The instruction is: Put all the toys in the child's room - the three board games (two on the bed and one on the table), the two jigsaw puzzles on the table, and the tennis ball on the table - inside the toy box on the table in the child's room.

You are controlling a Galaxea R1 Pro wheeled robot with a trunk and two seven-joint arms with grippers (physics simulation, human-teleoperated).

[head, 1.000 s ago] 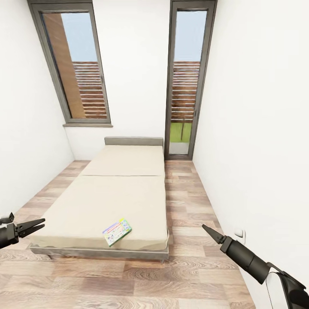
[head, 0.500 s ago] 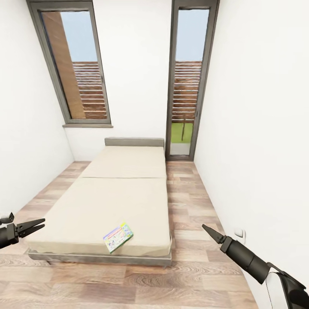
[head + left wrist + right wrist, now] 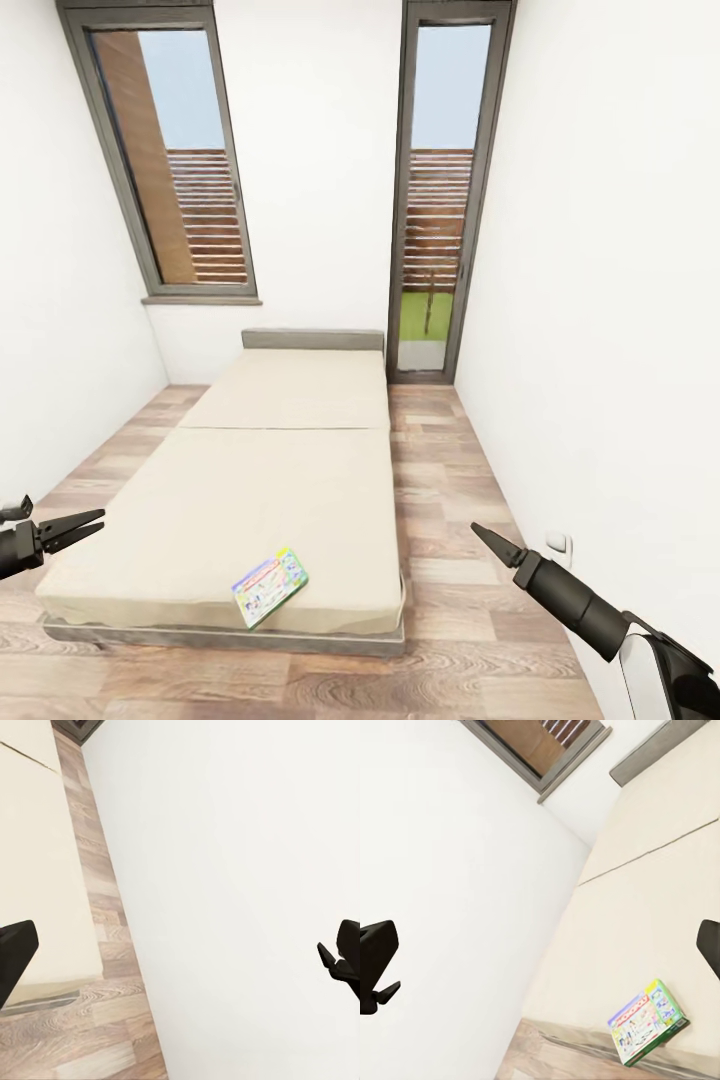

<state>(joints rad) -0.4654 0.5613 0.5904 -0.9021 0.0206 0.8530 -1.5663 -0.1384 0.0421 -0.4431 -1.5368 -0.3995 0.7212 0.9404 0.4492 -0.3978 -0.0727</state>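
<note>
1 board game [image 3: 269,586] lies flat near the foot of the bed [image 3: 250,470], low in the frame and not yet picked up, while the left fingers [image 3: 88,523] look slightly parted and empty and the right fingers [image 3: 486,538] are wide open, holding nothing.

A single board game [image 3: 269,586] is lying flat on the bed [image 3: 260,470], low in the head view and slightly left of centre. It is a pale, green-edged flat box with colourful printing, turned at an angle to the mattress edges and sitting close to the foot edge. The bed, a long beige mattress, is stretching up the frame towards its low grey headboard [image 3: 313,339].

In the right wrist view the same box [image 3: 649,1021] is showing at the lower right.
</note>
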